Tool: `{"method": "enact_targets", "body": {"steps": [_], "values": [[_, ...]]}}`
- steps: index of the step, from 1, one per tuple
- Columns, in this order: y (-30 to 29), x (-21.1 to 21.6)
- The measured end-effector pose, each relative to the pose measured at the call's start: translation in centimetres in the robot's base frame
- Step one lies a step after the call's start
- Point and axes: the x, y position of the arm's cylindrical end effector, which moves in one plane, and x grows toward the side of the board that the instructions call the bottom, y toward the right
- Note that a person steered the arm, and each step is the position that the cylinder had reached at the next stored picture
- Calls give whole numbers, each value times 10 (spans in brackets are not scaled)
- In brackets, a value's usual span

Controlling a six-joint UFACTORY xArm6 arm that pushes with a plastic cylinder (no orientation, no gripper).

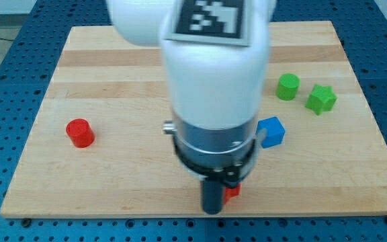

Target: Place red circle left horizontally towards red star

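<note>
Low at the view's bottom, my tip (pixel 212 211) touches a mostly hidden red block (pixel 232 192), shape unclear. Well apart, the red circle (pixel 80 132) sits at the wooden board's (pixel 113 74) left. No gripper exists, only the rod.

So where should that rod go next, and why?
Probably up and across to the view's left. My tip sits at the board's bottom edge beside a mostly hidden red block, likely the red star, while the red circle lies far off at the view's left, untouched. I'd head for the circle's side facing away from that block.
</note>
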Motion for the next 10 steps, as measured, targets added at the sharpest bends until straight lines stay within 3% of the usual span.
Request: {"method": "enact_targets", "body": {"steps": [2, 3, 4, 5, 6, 7, 8, 10], "values": [[60, -19], [-9, 4], [-87, -11], [-75, -68], [-113, -154], [-211, -181], [-246, -135], [-255, -102]]}}
